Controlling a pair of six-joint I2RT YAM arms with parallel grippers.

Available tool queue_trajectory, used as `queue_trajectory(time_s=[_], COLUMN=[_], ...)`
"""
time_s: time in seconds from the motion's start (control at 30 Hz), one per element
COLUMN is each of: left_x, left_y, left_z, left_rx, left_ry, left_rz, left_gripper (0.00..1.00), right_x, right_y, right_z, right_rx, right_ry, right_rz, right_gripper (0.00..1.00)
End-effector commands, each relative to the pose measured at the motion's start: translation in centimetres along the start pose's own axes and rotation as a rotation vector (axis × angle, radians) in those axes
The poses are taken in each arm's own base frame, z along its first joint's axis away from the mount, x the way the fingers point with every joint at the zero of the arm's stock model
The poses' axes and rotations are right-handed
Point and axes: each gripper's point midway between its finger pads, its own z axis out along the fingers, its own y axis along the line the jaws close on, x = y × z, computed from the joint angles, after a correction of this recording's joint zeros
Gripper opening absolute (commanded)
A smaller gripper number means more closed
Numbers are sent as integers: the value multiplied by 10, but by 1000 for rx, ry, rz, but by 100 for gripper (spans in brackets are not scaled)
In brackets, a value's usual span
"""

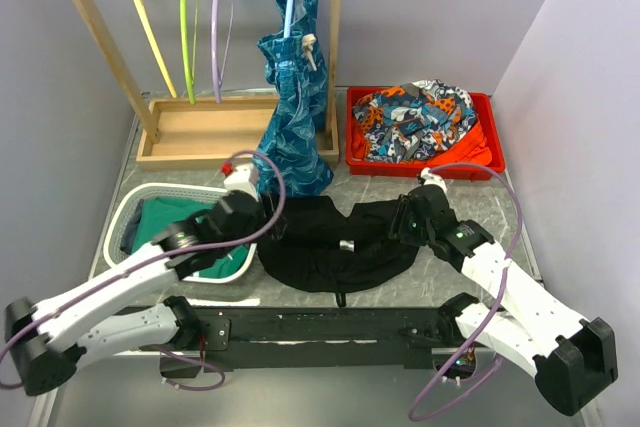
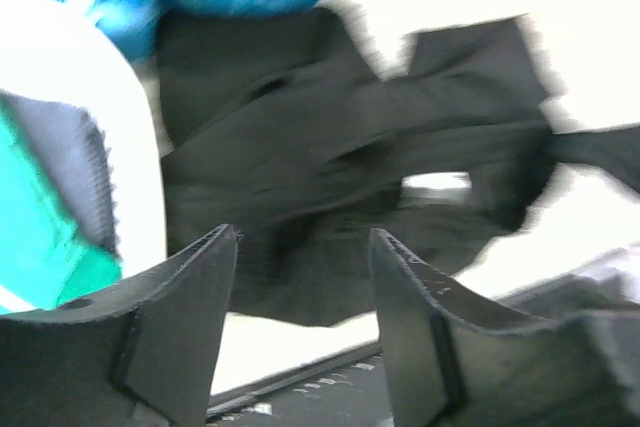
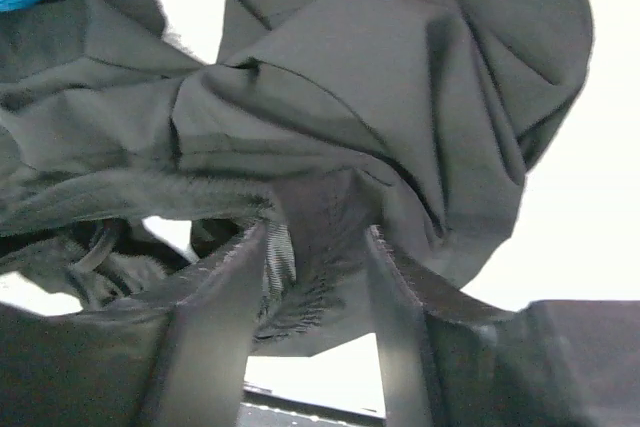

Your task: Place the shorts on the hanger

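Shorts (image 1: 330, 242) of plain black fabric lie crumpled on the table (image 1: 370, 187), near its front edge, between the two arms. They are not on the lavender hanger (image 1: 216, 37), which hangs bare from the rail of the wooden rack (image 1: 95, 17) at the back left, next to a lime-green hanger (image 1: 187, 32) and a yellow hanger (image 1: 148, 32). A teal-blue patterned garment (image 1: 295, 117) hangs further right on the same rail, and its hem reaches down to the table just behind the shorts.

The left gripper (image 1: 262, 209) sits at the left edge of the shorts. In the blurred left wrist view its jaws are parted and hold nothing, with the black cloth just beyond the fingertips. The right gripper (image 1: 405, 219) is at the right edge of the shorts. In its wrist view the jaws also stand apart, released, with a fold of the black fabric lying in the gap between them.

A white basket (image 1: 125, 212) stands on the left of the table, beside the shorts, and holds a green cloth (image 1: 165, 219). A red bin (image 1: 352, 137) at the back right is heaped with orange-and-blue patterned clothes (image 1: 415, 117). The rack's wooden base tray (image 1: 200, 137) holds nothing visible.
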Motion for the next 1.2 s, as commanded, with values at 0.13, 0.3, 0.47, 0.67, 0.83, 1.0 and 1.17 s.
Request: queue_trajectory(time_s=[0.13,0.3,0.47,0.67,0.83,1.0,1.17], left_x=[-142,-242,-316,-371,-396,-406,-405], left_y=[-79,-69,-71,-60,-40,-30,-19], left_z=[-133,-171,-190,-150,-112,-91,-67], left_rx=[327,70,-14,-105,-177,-234,-274], left_ry=[-323,-574,-747,-768,-738,-734,-693], left_rz=[-16,-52,-40,33,54,70,96], left_gripper=[70,70,71,66,62,58,58], right_x=[-23,-27,-25,-24,-25,-27,-27], right_y=[31,33,34,34,36,37,37], right_z=[-18,-25,-21,-21,-22,-23,-21], right_rx=[-157,-169,-172,-171,-173,-175,-175], right_ry=[-82,-99,-89,-77,-78,-83,-79], right_rz=[21,31,31,14,8,-2,-5], right_gripper=[65,75,77,77,77,77,77])
